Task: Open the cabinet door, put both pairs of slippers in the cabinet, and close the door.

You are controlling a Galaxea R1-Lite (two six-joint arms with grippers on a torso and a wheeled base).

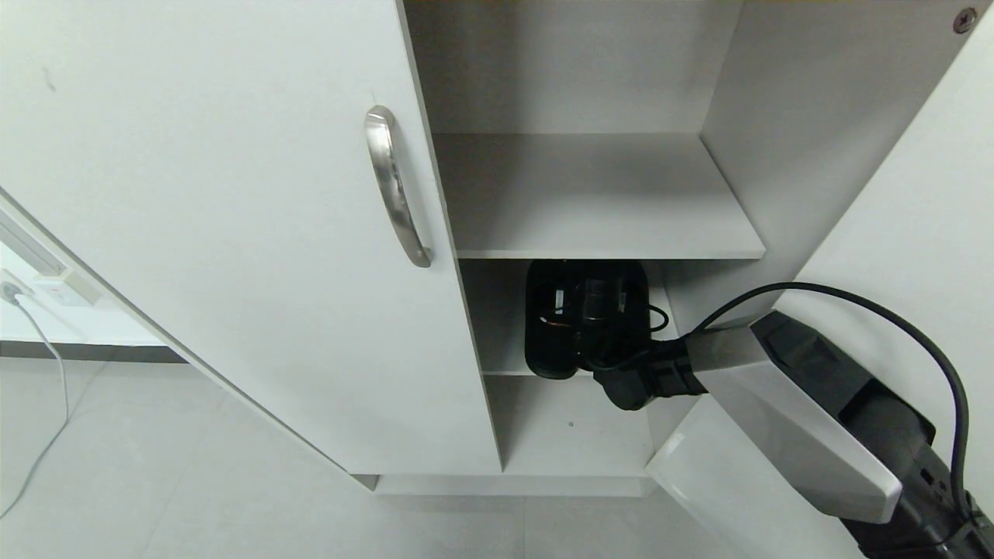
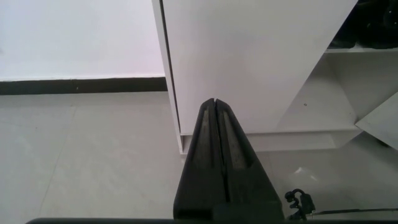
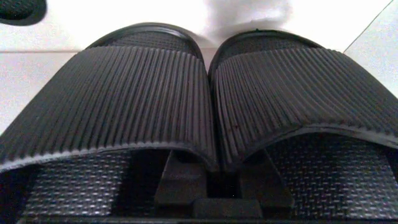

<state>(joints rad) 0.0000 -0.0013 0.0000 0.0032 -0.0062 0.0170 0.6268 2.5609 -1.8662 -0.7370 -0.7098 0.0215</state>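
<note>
A pair of black ribbed slippers (image 3: 205, 93) lies side by side on the cabinet's lower shelf (image 1: 505, 365); in the head view the slippers (image 1: 559, 326) sit under the middle shelf. My right gripper (image 3: 217, 180) reaches into that compartment, one finger inside each slipper, with their inner walls pressed together between the fingers. From the head view the right gripper (image 1: 613, 365) is at the slippers' near end. My left gripper (image 2: 214, 109) is shut and holds nothing, well above the floor, back from the cabinet. The cabinet's left door (image 1: 233, 217) is shut.
The right door (image 1: 916, 256) stands wide open beside my right arm. A bare middle shelf (image 1: 598, 194) lies above the slippers. A dark rounded object (image 3: 18, 9) lies farther back on the shelf. A wall socket with a cable (image 1: 31, 326) is at the left, over tiled floor (image 1: 155, 481).
</note>
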